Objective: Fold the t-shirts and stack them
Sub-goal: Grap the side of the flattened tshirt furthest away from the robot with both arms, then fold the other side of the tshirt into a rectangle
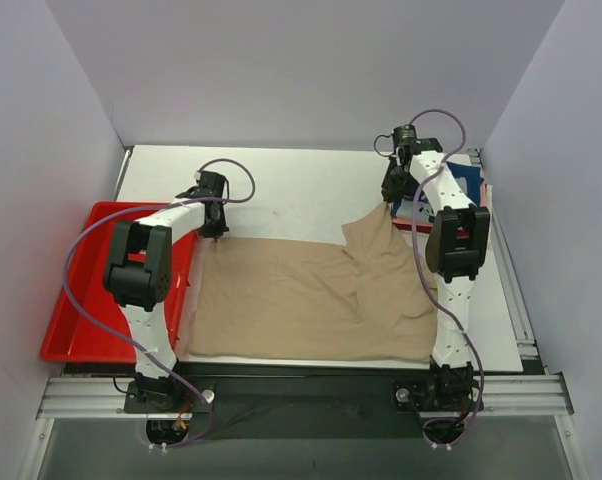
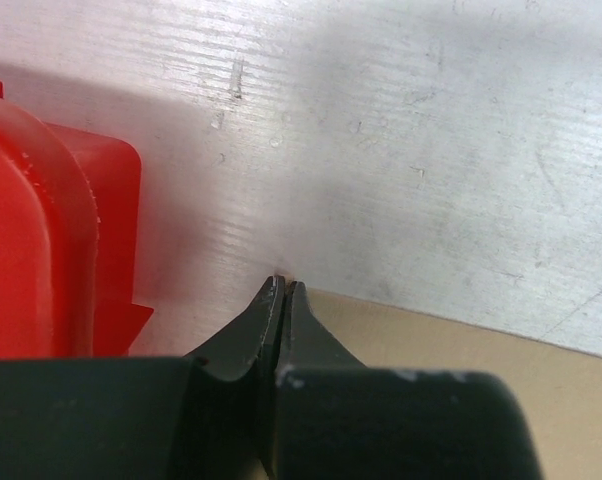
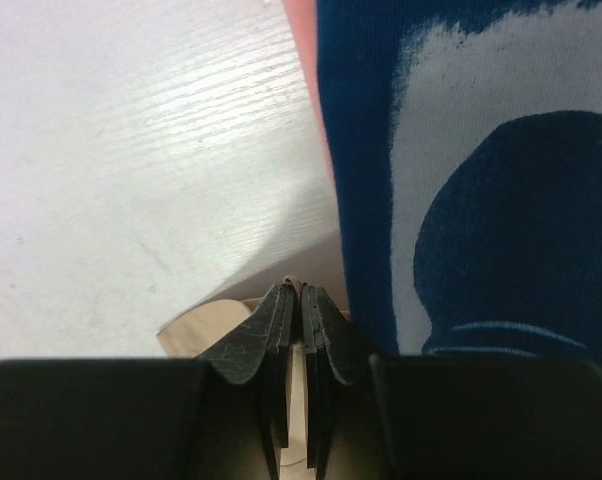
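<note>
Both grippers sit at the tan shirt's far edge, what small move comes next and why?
Probably lift both grippers together. The left gripper is shut at the far left corner of the tan t-shirt, the right gripper pinches its far right corner, so that edge can fold nearward.

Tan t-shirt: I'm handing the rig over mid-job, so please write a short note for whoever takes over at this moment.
Left gripper: shut at the tan t-shirt's far-left corner; whether it pinches cloth cannot be told.
Right gripper: shut on the shirt's far-right part, holding it up in a peak.
The shirt lies spread on the table, unfolded.
Navy printed t-shirt: far right, beside the right gripper, pink cloth showing at its edge.
Done: no fold yet on the tan one.
Left: fold it, then stack it.
</note>
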`<state>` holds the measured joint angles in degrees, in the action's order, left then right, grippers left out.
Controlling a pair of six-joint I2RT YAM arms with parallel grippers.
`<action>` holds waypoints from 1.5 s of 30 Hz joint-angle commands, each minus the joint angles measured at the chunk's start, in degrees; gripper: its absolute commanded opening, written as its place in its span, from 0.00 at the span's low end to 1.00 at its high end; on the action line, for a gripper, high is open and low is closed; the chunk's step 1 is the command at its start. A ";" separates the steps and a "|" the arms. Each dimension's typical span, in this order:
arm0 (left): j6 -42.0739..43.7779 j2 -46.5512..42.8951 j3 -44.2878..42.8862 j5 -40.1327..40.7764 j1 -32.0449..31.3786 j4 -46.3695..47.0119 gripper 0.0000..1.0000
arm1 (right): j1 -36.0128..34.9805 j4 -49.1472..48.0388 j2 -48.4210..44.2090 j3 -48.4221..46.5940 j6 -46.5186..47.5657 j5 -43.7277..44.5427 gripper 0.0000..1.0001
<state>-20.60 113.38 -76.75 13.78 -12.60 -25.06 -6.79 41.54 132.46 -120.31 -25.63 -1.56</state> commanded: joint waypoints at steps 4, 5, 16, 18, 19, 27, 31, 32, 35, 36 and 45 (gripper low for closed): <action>0.91 0.35 -4.36 -3.76 -0.50 -3.86 0.00 | 0.46 2.23 -5.81 -5.19 -2.14 -4.06 0.00; 1.09 0.35 -5.68 -3.76 -0.50 -3.86 0.00 | 0.46 2.32 -5.90 -5.72 -2.32 -4.85 0.00; 1.09 -0.96 -14.75 -5.25 0.82 -4.92 0.00 | 2.48 2.32 -8.62 -10.30 -3.47 -8.37 0.00; 1.53 -2.11 -14.22 -6.22 1.09 -3.95 0.00 | 2.57 2.23 -10.28 -9.51 -3.12 -8.81 0.00; 2.14 -3.24 -13.26 -6.31 1.17 -3.68 0.00 | 2.39 2.23 -10.99 -8.89 -3.20 -9.42 0.00; 5.39 -10.54 -2.89 -7.80 1.79 -0.52 0.00 | 2.48 2.32 -25.47 8.14 -1.80 -8.90 0.00; 6.27 -13.88 0.11 -7.81 1.96 -1.04 0.00 | 2.57 2.32 -32.52 18.34 -1.53 -8.46 0.00; 6.27 -14.24 0.37 -7.63 2.05 -1.57 0.00 | 2.57 2.41 -33.84 20.53 -1.70 -8.37 0.00; 6.89 -14.94 0.29 -6.49 2.23 -4.73 0.00 | 2.57 2.41 -38.94 27.92 -2.58 -7.76 0.00; 7.06 -14.95 0.29 -5.96 2.32 -6.56 0.00 | 2.57 2.49 -41.21 29.50 -2.85 -7.67 0.00; 10.31 -19.06 2.74 -3.67 2.23 -11.33 0.00 | 3.27 5.22 -53.88 47.35 -3.99 -5.73 0.00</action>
<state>-12.60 98.83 -74.41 8.38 -10.70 -34.26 -4.12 43.79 83.15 -76.03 -28.97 -9.19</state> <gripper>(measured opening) 0.031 0.065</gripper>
